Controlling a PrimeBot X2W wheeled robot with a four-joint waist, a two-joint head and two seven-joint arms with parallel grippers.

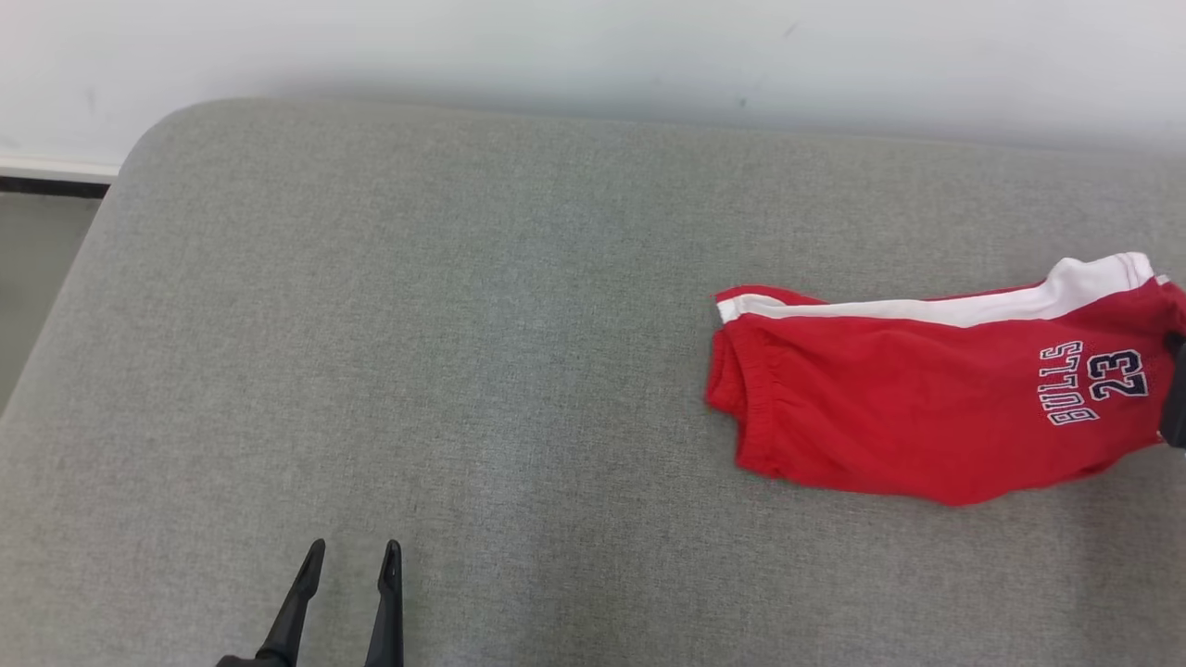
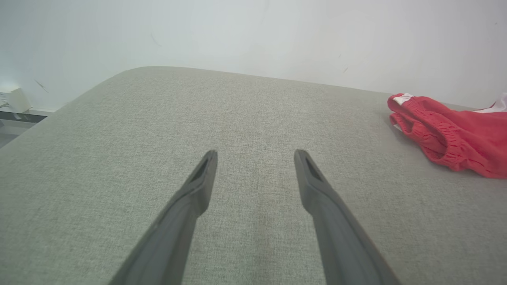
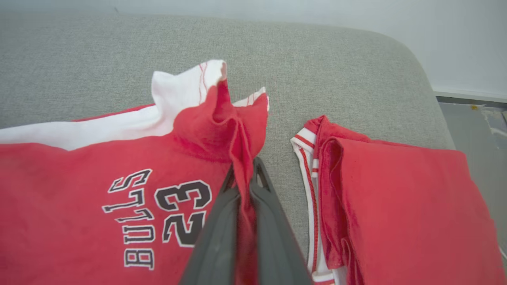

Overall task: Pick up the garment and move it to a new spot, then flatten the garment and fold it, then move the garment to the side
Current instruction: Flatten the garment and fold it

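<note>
The garment (image 1: 927,398) is a pair of red shorts with a white side stripe and "BULLS 23" print, lying at the right of the grey cushioned surface (image 1: 463,324). My right gripper (image 3: 245,166) is shut on a pinched fold of its red fabric near the printed leg end (image 3: 158,206); in the head view a dark part of that gripper shows at the right edge (image 1: 1175,389). My left gripper (image 1: 352,554) stands open over bare cushion at the lower left, far from the shorts (image 2: 455,134), with nothing between its fingers (image 2: 206,174).
A second red garment (image 3: 396,206) with white and red trim lies folded just right of the shorts. The cushion's rounded far edge meets a white wall (image 1: 593,46). Floor (image 1: 37,269) shows past the left edge and the floor (image 3: 475,130) past the right corner.
</note>
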